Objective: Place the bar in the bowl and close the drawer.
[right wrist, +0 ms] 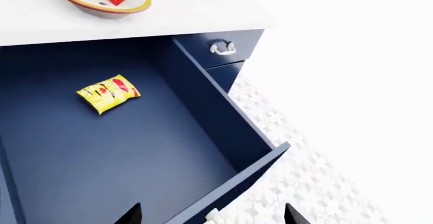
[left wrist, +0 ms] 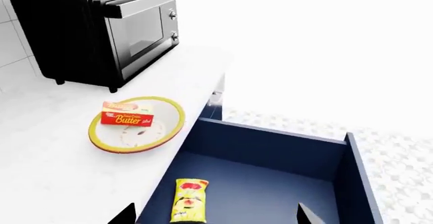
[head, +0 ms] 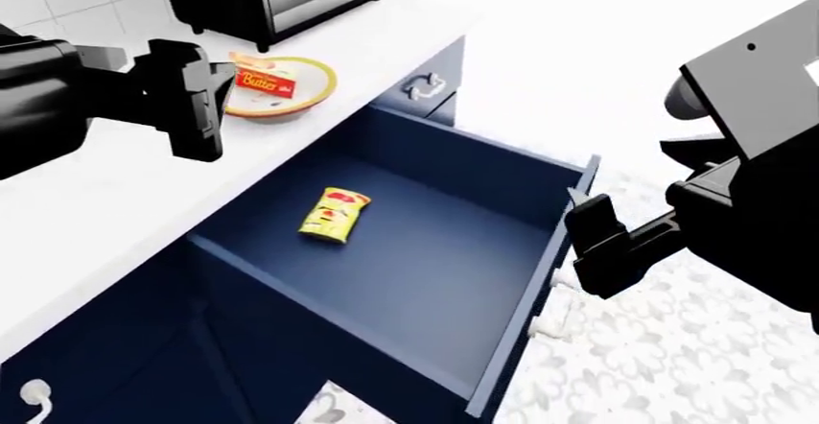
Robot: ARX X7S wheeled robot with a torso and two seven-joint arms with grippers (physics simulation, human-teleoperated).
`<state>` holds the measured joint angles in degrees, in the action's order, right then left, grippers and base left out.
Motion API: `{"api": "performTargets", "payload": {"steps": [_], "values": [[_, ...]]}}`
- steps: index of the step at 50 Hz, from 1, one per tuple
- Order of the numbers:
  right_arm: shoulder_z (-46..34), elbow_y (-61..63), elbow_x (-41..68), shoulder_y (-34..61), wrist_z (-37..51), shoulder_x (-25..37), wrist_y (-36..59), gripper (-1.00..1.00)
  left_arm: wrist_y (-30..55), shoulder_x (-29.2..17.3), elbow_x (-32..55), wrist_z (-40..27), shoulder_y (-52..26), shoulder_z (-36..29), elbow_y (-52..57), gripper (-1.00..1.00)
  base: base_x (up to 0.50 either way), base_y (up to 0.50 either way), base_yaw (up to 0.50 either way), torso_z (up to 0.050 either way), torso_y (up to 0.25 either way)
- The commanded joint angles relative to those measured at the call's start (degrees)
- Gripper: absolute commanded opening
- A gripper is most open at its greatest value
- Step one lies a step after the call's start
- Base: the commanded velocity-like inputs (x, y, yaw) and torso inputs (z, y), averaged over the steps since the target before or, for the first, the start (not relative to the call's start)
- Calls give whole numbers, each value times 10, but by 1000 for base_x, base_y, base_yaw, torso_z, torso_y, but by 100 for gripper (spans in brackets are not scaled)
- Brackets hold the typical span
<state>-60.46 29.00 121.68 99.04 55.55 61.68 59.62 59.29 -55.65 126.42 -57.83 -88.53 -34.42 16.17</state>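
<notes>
The bar [left wrist: 127, 115] already lies in the bowl [left wrist: 169, 127] on the counter [left wrist: 47, 173], so only the drawer [head: 423, 280] remains — it stands wide open, a snack packet [head: 334, 215] inside. My right gripper [head: 601, 247] hangs at the drawer's front edge, fingers spread and empty. My left gripper [head: 192, 98] hovers over the counter, open too. Next, I judge — a square push on the front.

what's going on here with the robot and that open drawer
A two-armed robot is tidying a kitchen counter. The butter bar already lies in the bowl on the white counter. The navy drawer is pulled wide open, with only a yellow snack packet inside. The right gripper is open beside the drawer's front; the left gripper is open and empty above the counter.
</notes>
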Motion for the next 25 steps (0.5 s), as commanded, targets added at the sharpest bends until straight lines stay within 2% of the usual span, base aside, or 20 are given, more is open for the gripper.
{"api": "performTargets", "payload": {"steps": [1,25], "values": [[0,-1,-2,-4,-3,1,-2,100,1,1,-4,3,0,-3,-2,100,-36,60,-500,0,0],[0,2,0,-6,-2,-1,-2,100,-1,-5,-2,6,0,-4,1,100,-32,65,-500,0,0]]}}
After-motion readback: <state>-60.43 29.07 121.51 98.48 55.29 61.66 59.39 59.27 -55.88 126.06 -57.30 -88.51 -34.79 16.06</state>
